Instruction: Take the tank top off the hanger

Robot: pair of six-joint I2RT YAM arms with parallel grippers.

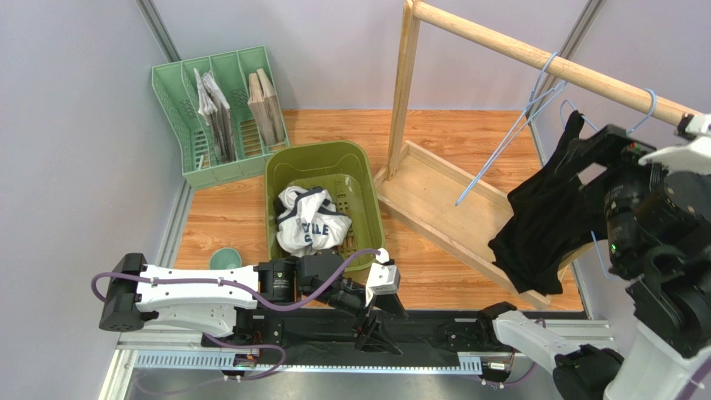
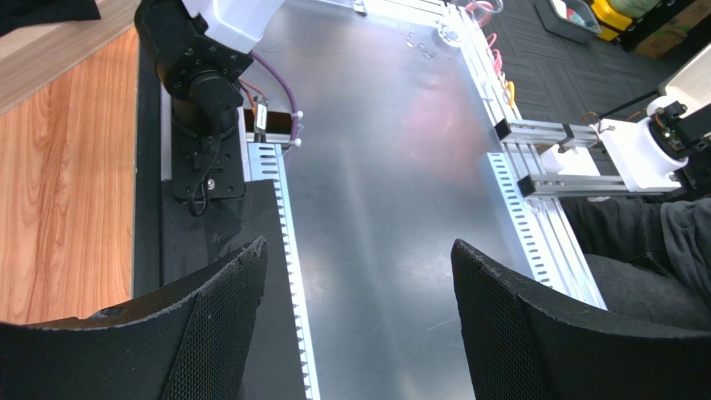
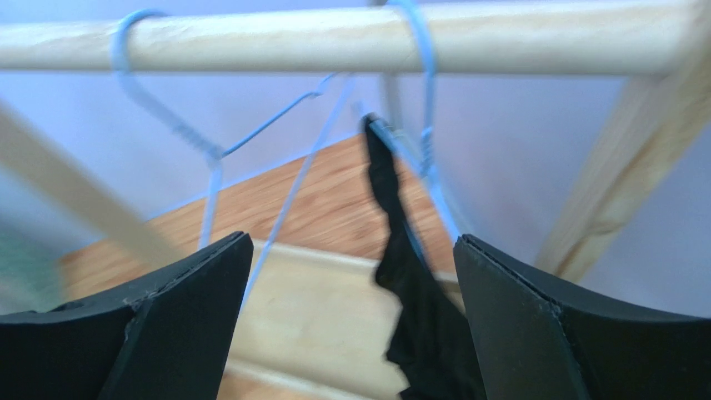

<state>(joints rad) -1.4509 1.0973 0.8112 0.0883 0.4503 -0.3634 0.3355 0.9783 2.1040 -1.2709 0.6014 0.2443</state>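
black tank top (image 1: 542, 217) hangs on the loaded hanger (image 1: 649, 107), hooked on the wooden rail (image 1: 501, 42) at the right end. right fingers (image 3: 175, 325) are up at it, spread wide and holding nothing. in the wrist view one strap sits between them, not touched.

we judge the step is the first pinch. we close on strap cloth only, just below the wire, never on the wire. then we lift the strap up and out over the hanger's shoulder. the hanger hangs free, so we go slow or it swings or unhooks.

left fingers (image 2: 209, 333) are wide, holding nothing, low over the arm bases.

count: 1 tank top, 2 blue hangers (1 empty hanger (image 1: 496, 156)), 1 rail, 1 green basket (image 1: 279, 167) with 1 white garment (image 1: 305, 221), 1 file rack (image 1: 171, 100).
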